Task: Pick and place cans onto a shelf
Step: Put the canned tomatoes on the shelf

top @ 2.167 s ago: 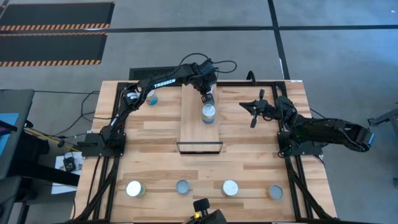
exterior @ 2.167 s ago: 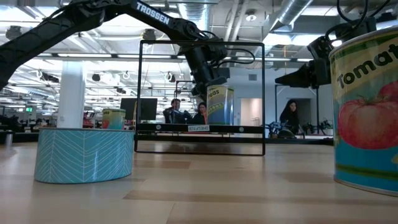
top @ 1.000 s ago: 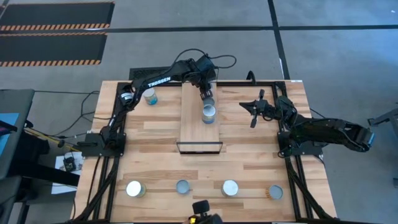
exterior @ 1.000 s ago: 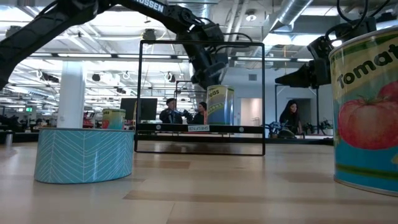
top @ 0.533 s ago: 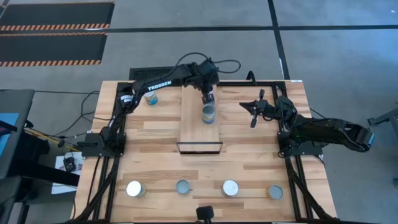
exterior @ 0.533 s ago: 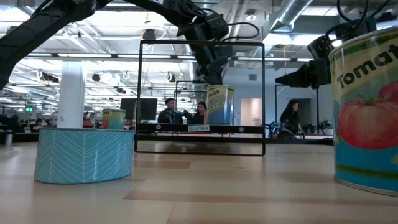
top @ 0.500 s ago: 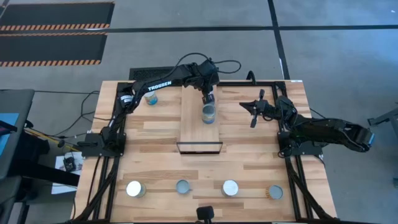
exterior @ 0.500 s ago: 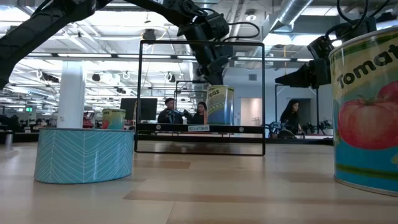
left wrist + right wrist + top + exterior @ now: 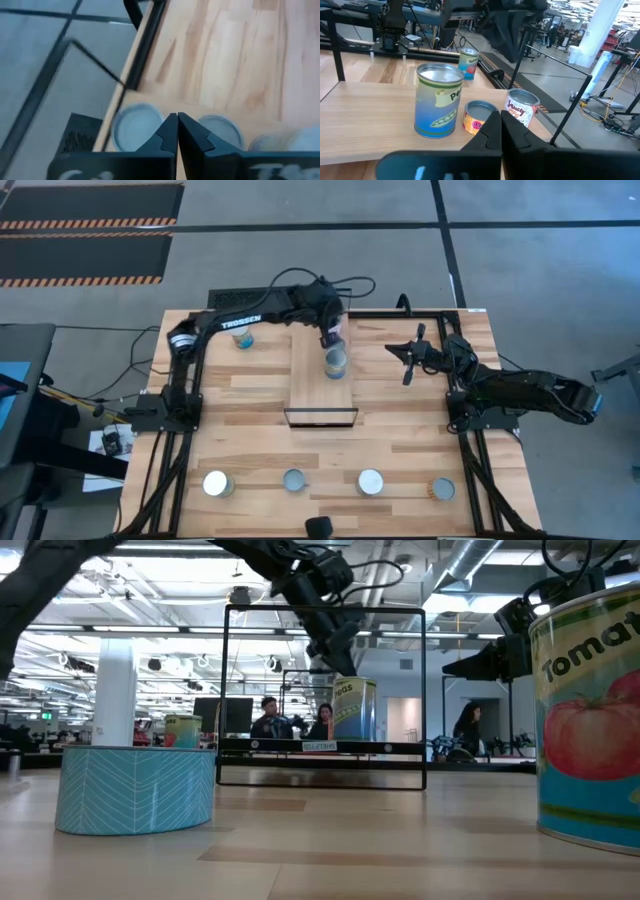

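A pea-label can stands upright on the light-wood shelf; it also shows in the low view and the right wrist view. My left gripper is shut and empty just above the can, on its far side, its fingertips meeting in the left wrist view. Another can stands on the table at the far left, partly under the left arm. Several cans stand in a row near the front edge. My right gripper waits shut, right of the shelf.
The shelf's thin black frame rises in front of the pea can. In the low view a teal-patterned can and a tomato can stand close in front. People sit in the room beyond the table.
My left gripper has risen a little above the pea can, and the arm's elbow has swung toward the table's left edge. The can stays upright on the shelf.
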{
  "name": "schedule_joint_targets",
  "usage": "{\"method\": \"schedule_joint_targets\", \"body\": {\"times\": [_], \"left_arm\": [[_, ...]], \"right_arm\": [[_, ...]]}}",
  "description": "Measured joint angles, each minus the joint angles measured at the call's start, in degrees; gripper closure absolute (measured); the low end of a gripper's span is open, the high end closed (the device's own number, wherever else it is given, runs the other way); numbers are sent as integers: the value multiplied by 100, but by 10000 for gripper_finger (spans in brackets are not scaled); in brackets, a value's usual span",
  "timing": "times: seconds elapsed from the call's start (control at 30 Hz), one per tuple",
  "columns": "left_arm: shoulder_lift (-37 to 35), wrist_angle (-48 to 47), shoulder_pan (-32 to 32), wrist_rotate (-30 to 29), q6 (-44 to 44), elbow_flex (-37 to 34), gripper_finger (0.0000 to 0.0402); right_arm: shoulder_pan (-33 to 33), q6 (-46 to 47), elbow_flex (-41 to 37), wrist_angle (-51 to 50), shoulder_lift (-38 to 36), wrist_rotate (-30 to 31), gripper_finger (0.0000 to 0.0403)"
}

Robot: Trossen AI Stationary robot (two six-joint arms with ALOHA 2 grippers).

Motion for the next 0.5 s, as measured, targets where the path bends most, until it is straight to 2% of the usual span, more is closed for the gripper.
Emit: {"method": "schedule_joint_targets", "body": {"times": [0.17,0.5], "left_arm": [[-938,1078,-28,243,-273,-1436,401],[-2964,3318,-343,273,-725,-4507,401]], "right_arm": [[-2,29,0,1,4,2,394],[197,388,118,-15,4,0,394]]}}
